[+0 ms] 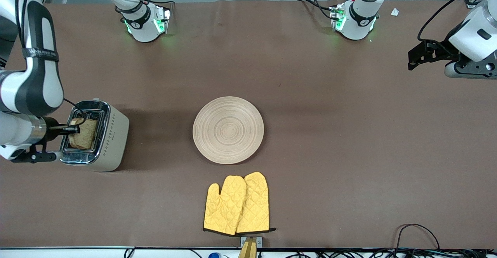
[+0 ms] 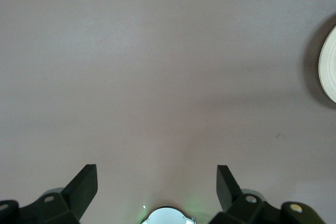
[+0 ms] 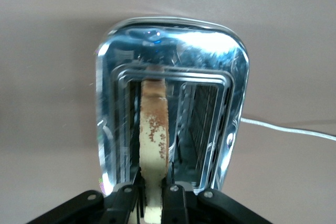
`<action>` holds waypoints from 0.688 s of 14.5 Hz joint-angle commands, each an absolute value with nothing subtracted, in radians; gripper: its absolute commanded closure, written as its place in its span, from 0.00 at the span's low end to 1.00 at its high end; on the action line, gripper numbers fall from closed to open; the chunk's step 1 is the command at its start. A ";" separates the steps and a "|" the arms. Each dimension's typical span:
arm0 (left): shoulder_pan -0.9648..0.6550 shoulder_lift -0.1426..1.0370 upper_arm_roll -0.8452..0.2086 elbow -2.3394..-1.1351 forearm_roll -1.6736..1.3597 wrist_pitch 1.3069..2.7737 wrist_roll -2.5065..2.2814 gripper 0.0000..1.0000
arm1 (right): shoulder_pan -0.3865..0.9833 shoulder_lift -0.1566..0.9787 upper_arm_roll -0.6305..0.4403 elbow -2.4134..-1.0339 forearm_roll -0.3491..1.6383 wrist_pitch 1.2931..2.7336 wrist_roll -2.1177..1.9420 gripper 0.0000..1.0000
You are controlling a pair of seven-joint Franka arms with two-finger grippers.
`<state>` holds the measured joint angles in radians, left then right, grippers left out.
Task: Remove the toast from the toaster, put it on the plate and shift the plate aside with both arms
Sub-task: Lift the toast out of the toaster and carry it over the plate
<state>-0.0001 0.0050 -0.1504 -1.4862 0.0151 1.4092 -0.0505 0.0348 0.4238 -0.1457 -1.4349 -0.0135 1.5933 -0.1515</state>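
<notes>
The toast [image 1: 84,133] stands in a slot of the chrome-topped toaster [image 1: 112,141] at the right arm's end of the table. My right gripper [image 1: 69,129] is shut on the toast's upper edge; in the right wrist view the toast [image 3: 153,145] shows edge-on between the closed fingers of the right gripper [image 3: 153,195]. The round beige plate [image 1: 228,130] lies at the table's middle and is bare. My left gripper [image 1: 421,54] waits open and empty over the left arm's end of the table; the left wrist view shows the left gripper [image 2: 157,184] over bare table, with the plate's rim [image 2: 328,72] at the frame's edge.
Two yellow quilted oven mitts [image 1: 237,204] lie nearer the front camera than the plate. The toaster's second slot [image 3: 202,124] is empty. Its white cord [image 3: 294,129] trails over the table. Cables [image 1: 419,231] lie at the near table edge.
</notes>
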 commanded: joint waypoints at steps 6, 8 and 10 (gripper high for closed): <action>0.000 0.012 -0.149 -1.466 0.015 1.404 -0.052 0.00 | 0.031 0.391 0.109 -1.308 0.070 1.431 0.089 0.92; 0.000 0.014 -0.149 -1.466 0.015 1.405 -0.052 0.00 | 0.047 0.394 0.118 -1.334 0.170 1.479 0.161 0.92; -0.002 0.014 -0.149 -1.466 0.015 1.405 -0.052 0.00 | 0.063 0.405 0.118 -1.386 0.274 1.560 0.210 0.92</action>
<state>0.0001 0.0051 -0.1502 -1.4859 0.0151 1.4092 -0.0504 0.0660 0.4062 0.1129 -1.3260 0.1859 1.4922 0.1608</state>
